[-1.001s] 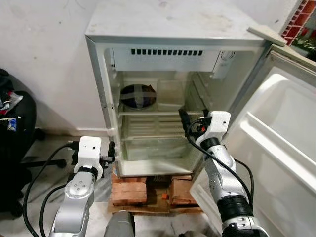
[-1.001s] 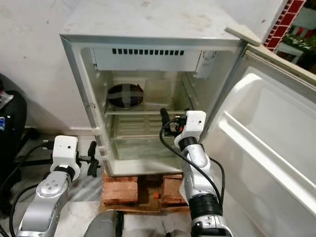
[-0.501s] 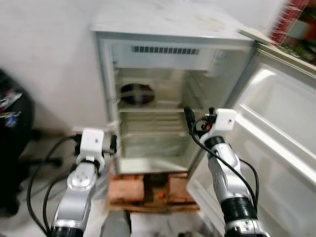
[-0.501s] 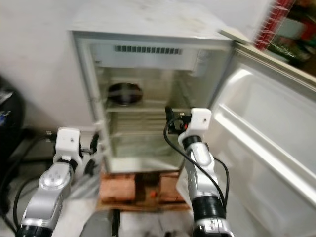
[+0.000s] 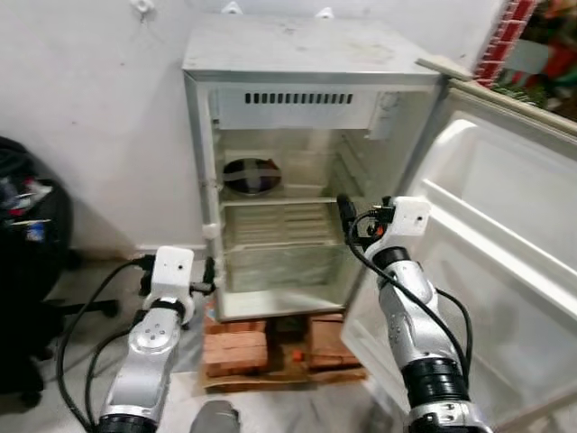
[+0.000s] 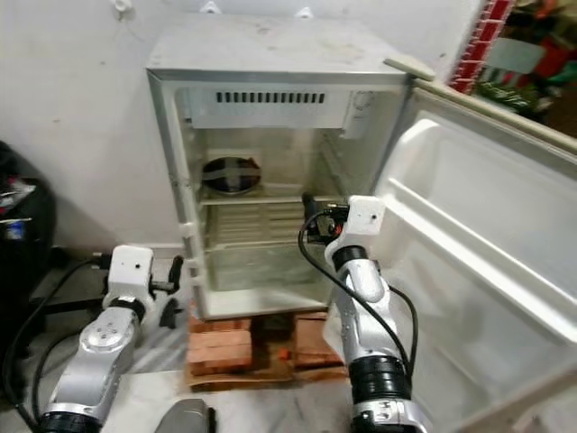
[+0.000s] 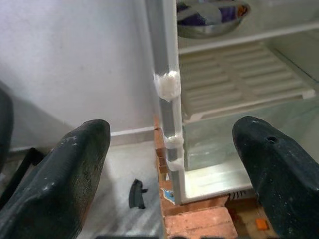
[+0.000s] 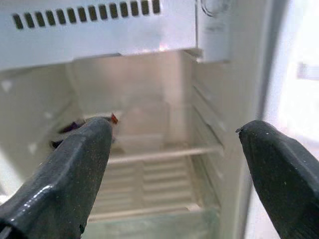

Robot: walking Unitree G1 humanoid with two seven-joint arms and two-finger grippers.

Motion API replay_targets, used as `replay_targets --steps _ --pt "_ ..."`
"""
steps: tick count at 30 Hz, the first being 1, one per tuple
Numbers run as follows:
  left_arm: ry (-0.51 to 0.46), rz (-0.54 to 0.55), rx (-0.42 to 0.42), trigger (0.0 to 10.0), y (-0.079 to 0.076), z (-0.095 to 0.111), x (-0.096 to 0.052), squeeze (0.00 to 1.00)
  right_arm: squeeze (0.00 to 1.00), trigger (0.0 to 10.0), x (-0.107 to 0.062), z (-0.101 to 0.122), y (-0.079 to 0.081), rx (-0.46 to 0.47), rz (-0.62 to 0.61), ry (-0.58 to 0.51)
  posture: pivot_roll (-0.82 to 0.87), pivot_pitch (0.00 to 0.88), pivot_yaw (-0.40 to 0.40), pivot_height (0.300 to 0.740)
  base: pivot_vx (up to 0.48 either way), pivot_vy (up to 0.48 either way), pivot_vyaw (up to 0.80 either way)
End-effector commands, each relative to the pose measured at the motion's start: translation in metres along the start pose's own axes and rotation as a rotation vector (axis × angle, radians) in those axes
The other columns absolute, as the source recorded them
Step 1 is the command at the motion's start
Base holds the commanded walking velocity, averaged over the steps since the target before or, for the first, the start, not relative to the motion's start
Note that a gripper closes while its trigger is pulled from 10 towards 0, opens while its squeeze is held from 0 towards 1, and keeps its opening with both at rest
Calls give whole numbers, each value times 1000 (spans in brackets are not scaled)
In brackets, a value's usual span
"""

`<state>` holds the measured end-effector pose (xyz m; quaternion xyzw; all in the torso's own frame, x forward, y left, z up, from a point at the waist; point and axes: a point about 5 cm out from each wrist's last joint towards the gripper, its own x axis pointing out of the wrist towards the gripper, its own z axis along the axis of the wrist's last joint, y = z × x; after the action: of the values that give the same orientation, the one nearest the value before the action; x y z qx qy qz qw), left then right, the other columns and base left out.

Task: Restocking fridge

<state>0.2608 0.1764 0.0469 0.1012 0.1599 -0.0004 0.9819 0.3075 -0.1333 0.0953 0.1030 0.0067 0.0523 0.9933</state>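
The small white fridge (image 5: 306, 54) stands open on bricks. On its upper shelf sits a steel bowl (image 5: 252, 175) with something dark inside, and a clear tub (image 8: 144, 124) stands beside it. The lower shelf (image 5: 279, 225) and the glass-fronted drawer (image 5: 279, 266) look bare. My right gripper (image 5: 345, 215) is raised at the right edge of the fridge opening, level with the lower shelf, open and holding nothing. My left gripper (image 5: 209, 275) is low by the fridge's left frame (image 7: 167, 89), open with nothing between its fingers (image 7: 75, 169).
The fridge door (image 5: 505, 225) swings wide to the right, close beside my right arm. Red bricks (image 5: 236, 343) lift the fridge off the floor. A black chair with cables (image 5: 27, 271) stands at the left by the white wall.
The whole picture has shifted and cleared of blur, so the camera moved. Both grippers hold about the same places by the fridge, still open and holding nothing.
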Motion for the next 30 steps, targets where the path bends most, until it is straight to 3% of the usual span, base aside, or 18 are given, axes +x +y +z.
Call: replay_targets --steps 1,9,21,30 --pt "-36 5 7 10000 0 9 4 0 0 10000 1 6 1 -6 0 -16 133 0 -57 740 0 0 0" --pt "-75 3 11 10000 -6 23 13 0 0 10000 8 11 9 -5 10 -28 124 0 -49 740 0 -33 0" --pt "-58 19 -8 10000 -7 20 11 0 0 10000 9 10 6 -2 10 0 127 7 -57 740 0 -423 0" --pt "-43 22 -8 10000 -6 16 8 0 0 10000 -10 -12 5 -21 150 187 118 22 -60 740 -248 -345 0"
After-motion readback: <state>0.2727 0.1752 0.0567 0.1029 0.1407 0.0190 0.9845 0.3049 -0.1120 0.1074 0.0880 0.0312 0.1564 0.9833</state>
